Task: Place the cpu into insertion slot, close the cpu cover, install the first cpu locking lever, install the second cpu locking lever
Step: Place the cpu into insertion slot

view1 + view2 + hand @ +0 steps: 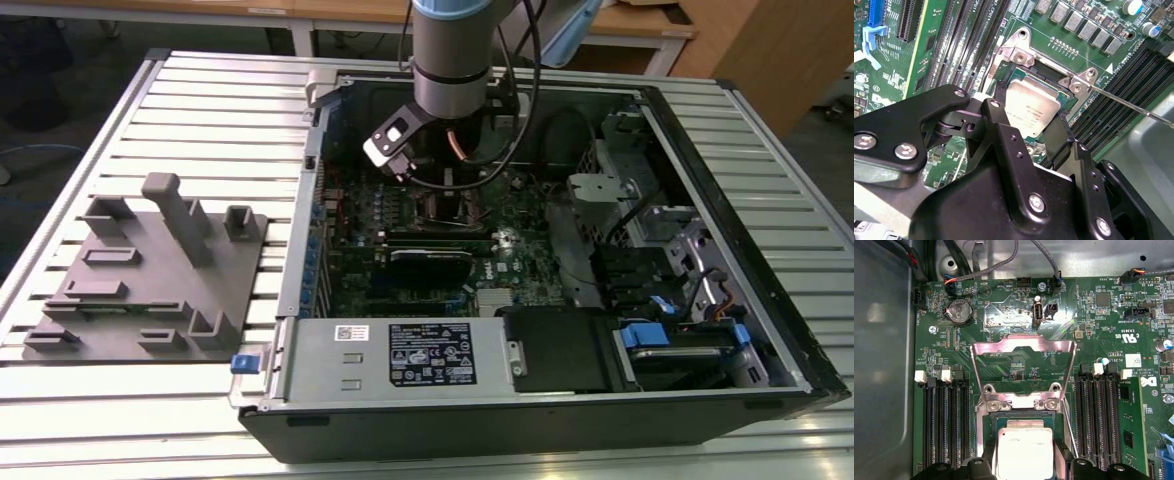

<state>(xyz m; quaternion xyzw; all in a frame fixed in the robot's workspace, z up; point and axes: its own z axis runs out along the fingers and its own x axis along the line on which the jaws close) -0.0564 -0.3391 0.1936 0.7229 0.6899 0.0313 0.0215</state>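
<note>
The cpu [1033, 107], a small square chip with a dull silvery top, sits between my gripper's two black fingers [998, 111], level with the insertion slot [1021, 75] on the green motherboard. My gripper [1029, 119] is shut on the chip's two opposite edges. I cannot tell whether the chip rests fully in the socket. In the first wrist view the cpu [1024, 450] lies just below the slot's metal rim [1024, 402], and the cpu cover [1024, 346] stands tilted up and open behind it. A thin locking lever [1126, 103] sticks out sideways, unlatched. In the exterior view my gripper [447, 182] hangs inside the case.
The open computer case [747, 120] walls in the motherboard on all sides. Long black memory slots [946, 425] flank the socket, with more [1099, 420] on its other side. A grey fixture block [147, 270] stands on the slatted table at the exterior view's left. Cables [534, 120] hang near the arm.
</note>
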